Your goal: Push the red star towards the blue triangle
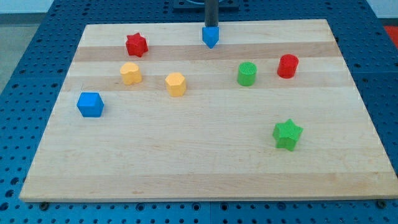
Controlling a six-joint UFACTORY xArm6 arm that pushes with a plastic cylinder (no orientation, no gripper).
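Observation:
The red star lies near the view's top left of the wooden board. The blue triangle lies at the view's top centre, to the right of the red star. My rod comes down from the view's top edge, and my tip is just behind the blue triangle, touching or almost touching its top side. The tip is well to the right of the red star.
A yellow block and a yellow hexagonal block lie below the red star. A blue cube is at the left. A green cylinder and a red cylinder are at the right; a green star is at the lower right.

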